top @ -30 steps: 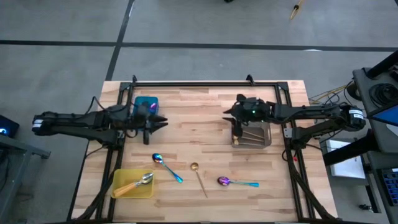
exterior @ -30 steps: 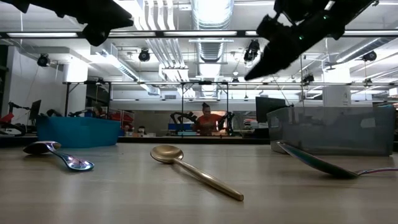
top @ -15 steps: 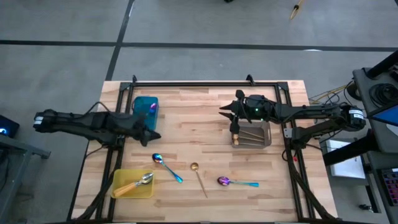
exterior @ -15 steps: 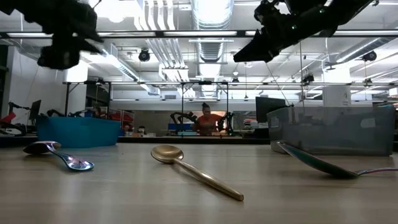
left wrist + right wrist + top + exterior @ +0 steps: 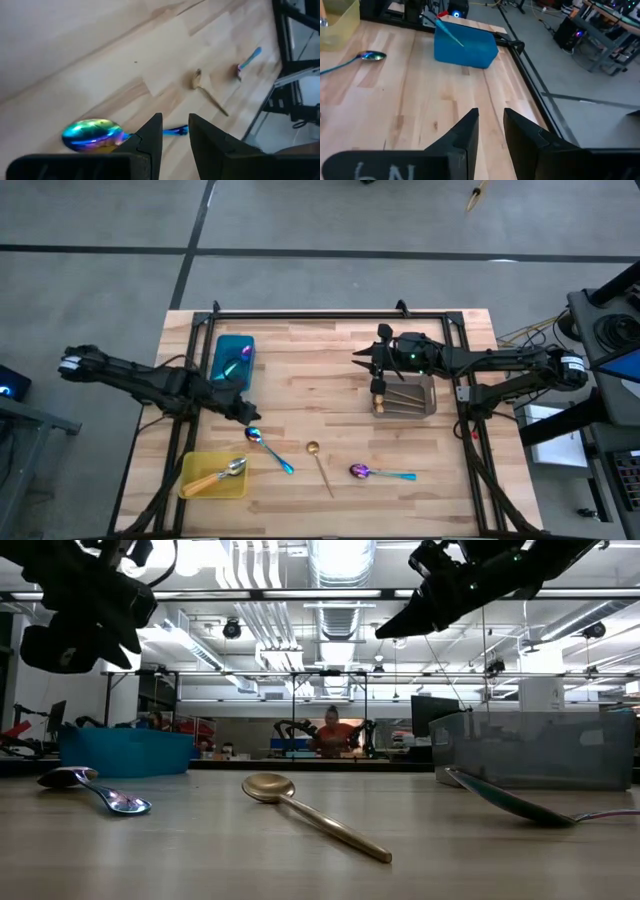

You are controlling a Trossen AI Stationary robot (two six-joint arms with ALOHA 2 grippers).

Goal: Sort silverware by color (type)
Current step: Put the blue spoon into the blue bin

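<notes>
pale wooden surface (image 5: 320,370) with a dark frame carries everything. nearest the front edge, a yellow tray (image 5: 195,487) holds an orange-handled spoon (image 5: 218,475), and an iridescent spoon with a teal handle (image 5: 380,473) lies to the right. a thin gold spoon (image 5: 319,465) lies between them, with another iridescent spoon (image 5: 268,448) just beyond. the left claw (image 5: 243,415) hovers well above the table near this spoon's bowl, fingers (image 5: 150,137) narrowly apart and pinching nothing. farther back, a grey tray (image 5: 424,408) holds gold spoons; the right claw (image 5: 361,358) hangs beside it, fingers (image 5: 465,135) narrowly apart and bare. a teal tray (image 5: 226,344) at the back left holds one iridescent spoon.
</notes>
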